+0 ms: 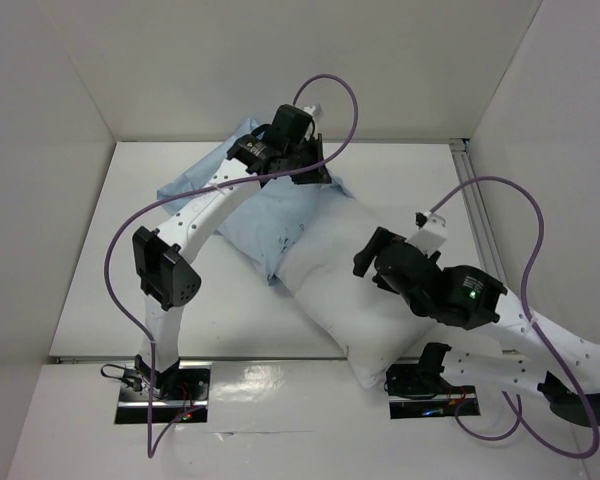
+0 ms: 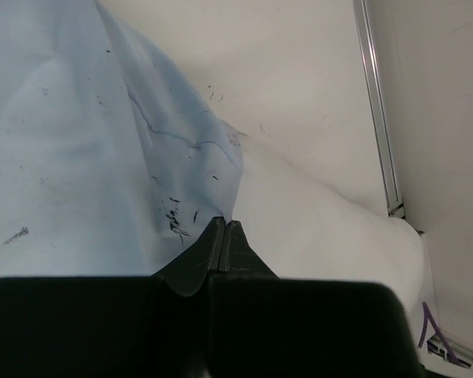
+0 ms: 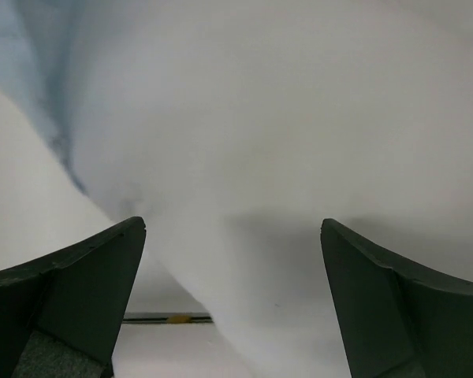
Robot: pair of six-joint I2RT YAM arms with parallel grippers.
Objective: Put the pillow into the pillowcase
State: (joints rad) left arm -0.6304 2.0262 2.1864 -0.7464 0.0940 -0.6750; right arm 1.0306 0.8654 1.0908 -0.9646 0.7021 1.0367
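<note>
Pillow [image 3: 284, 142] btwn wide R jaws, pillowcase [image 2: 63, 157] edge pinched in L jaws

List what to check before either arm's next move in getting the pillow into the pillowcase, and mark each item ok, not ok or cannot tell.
1. Left gripper shut on the edge of the pillowcase: ok, the blue cloth runs into its closed tips.
2. Right gripper open: ok, its jaws stand wide with the pillow between them.
3. Right fingers touching the pillow: cannot tell.
4. Pillowcase around the pillow's far end: ok, blue covers that end in the top view.
5. Pillow fully inside: not ok, its near part lies bare and white.
</note>
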